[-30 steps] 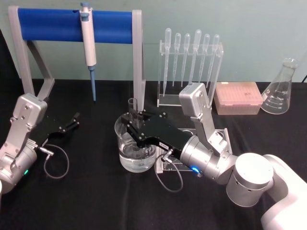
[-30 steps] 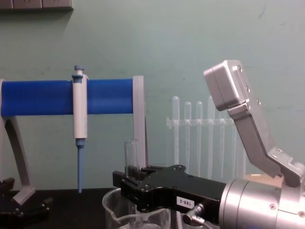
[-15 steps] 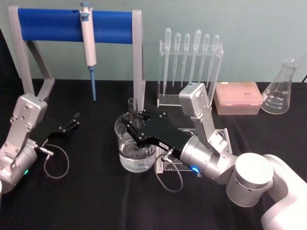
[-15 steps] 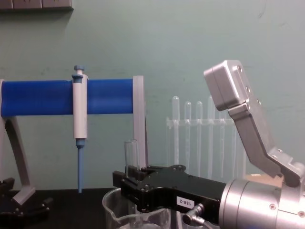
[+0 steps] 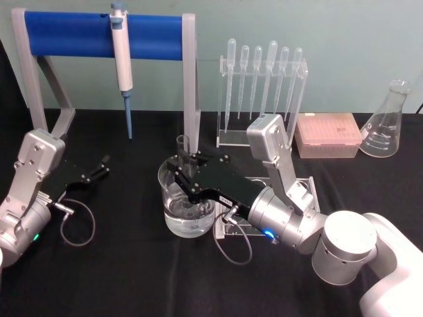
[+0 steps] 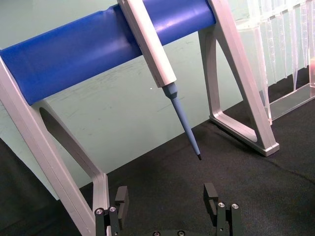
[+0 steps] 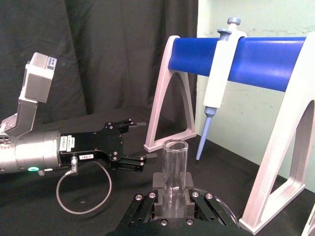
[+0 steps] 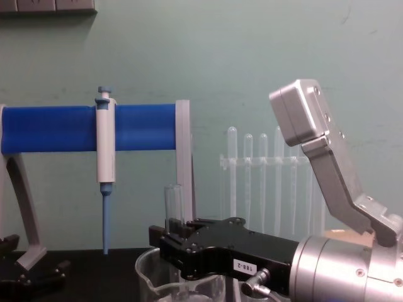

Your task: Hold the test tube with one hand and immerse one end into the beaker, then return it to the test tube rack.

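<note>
One arm works: the right gripper [image 5: 183, 165] holds its jaws pinching the test tube [image 5: 182, 146] upright over the beaker [image 5: 187, 205], the lower end of the tube down inside the glass. The left gripper [image 5: 99, 168] rests on the black surface [image 5: 119, 264] well apart, jaws spread and empty.

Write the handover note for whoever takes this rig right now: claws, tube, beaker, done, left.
Right claw: shut on the test tube, holding it upright over the beaker, lower end down inside.
Left claw: open, idle at table left, holding nothing.
Beaker: on the black table, holding clear liquid.
Done: tube gripped and lowered into the beaker.
Left: lift the tube out and return it.
</note>
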